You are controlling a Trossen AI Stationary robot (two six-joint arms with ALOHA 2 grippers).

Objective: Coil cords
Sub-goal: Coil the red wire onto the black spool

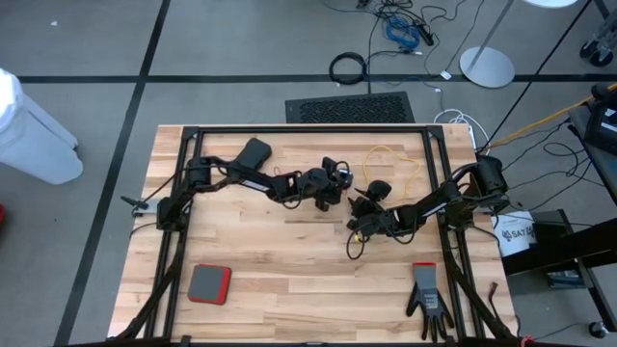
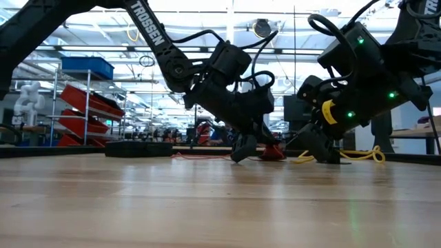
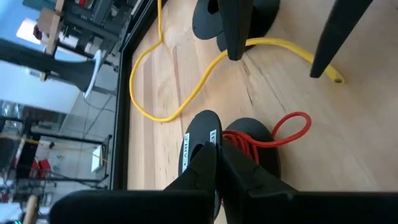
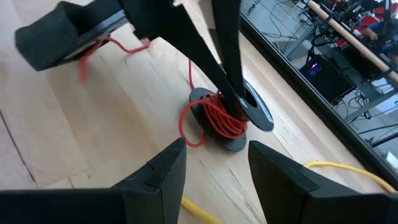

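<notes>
Found the left gripper pressed together, finger against finger, with its tips planted from above in the windings of the red cord. Could not be told whether a strand was actually pinched between them. Showed that cord partly wound on a black reel, lying flat on the surface near its middle, spindle upright. Left one loose red loop spilling off the reel's side onto the wood. Placed the right gripper just beside the same reel, fingers apart and empty, pointed at it with the reel straight ahead of the gap. Put the reel therefore between the two grippers, directly under the left one and a short reach ahead of the right.

Traced the yellow cord uncoiled in slack curves across the surface beyond the red reel, towards the far edge, next to a second black reel.

Judged the left arm nearer, already at the windings; taken as the step of laying the spilled loop back around the upright spindle.
</notes>
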